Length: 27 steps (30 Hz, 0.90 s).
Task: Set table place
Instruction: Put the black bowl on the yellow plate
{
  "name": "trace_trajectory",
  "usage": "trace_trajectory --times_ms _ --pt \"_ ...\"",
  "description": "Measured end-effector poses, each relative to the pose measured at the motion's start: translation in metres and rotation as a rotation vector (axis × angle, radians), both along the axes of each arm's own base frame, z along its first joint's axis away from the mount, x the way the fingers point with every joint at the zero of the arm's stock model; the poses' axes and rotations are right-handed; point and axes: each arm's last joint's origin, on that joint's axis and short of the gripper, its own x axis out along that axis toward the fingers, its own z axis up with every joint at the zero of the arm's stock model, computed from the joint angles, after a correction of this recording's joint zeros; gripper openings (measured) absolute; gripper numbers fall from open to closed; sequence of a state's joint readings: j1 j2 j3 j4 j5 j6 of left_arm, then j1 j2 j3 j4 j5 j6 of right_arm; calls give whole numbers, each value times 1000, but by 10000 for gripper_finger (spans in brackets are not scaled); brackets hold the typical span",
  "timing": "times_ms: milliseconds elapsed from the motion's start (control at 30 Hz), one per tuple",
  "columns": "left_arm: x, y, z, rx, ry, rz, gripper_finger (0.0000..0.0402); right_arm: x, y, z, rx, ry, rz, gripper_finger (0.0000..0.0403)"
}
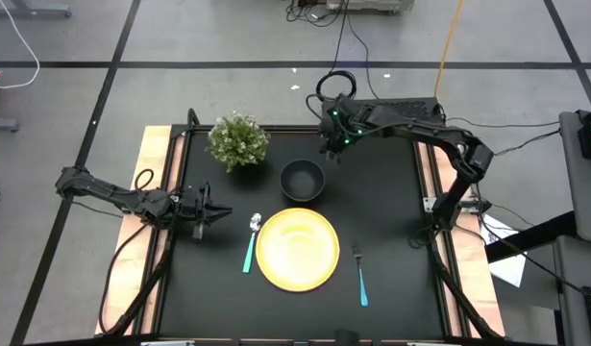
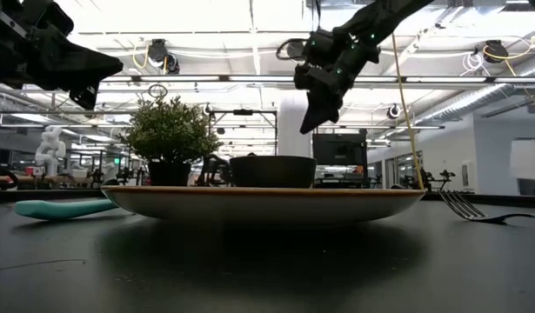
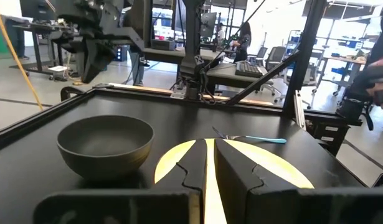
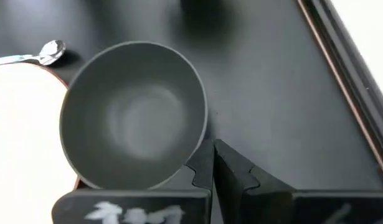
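A yellow plate (image 1: 297,250) lies on the black table (image 1: 391,221) near its front middle. A black bowl (image 1: 302,180) stands on the table just beyond the plate. A teal-handled spoon (image 1: 250,245) lies left of the plate and a teal-handled fork (image 1: 359,276) lies right of it. My left gripper (image 1: 221,213) is shut and empty, held level above the table left of the spoon and pointing toward the plate. My right gripper (image 1: 331,152) is shut and empty, pointing down, raised above the table (image 2: 317,117) just beyond and right of the bowl (image 4: 135,112).
A bushy green potted plant (image 1: 238,140) stands at the far left of the table, beside the bowl. Pale wooden strips (image 1: 146,173) run along the table's left and right sides. The black top right of the fork is bare.
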<state>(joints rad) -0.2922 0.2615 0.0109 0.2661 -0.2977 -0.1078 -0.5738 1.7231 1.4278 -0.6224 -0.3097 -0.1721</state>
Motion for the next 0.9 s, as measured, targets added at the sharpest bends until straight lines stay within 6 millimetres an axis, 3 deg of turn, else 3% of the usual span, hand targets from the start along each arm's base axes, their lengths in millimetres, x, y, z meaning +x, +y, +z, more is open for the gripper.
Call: trace_trajectory --times_ms 267,700,900 --pt "0 0 0 -1 1 0 31 13 3 -16 -1 18 44 31" --pt "0 0 0 -4 4 -7 31 14 2 -14 -13 29 -50 185" --pt "0 0 0 -4 3 -8 31 13 -1 -22 8 71 -126 221"
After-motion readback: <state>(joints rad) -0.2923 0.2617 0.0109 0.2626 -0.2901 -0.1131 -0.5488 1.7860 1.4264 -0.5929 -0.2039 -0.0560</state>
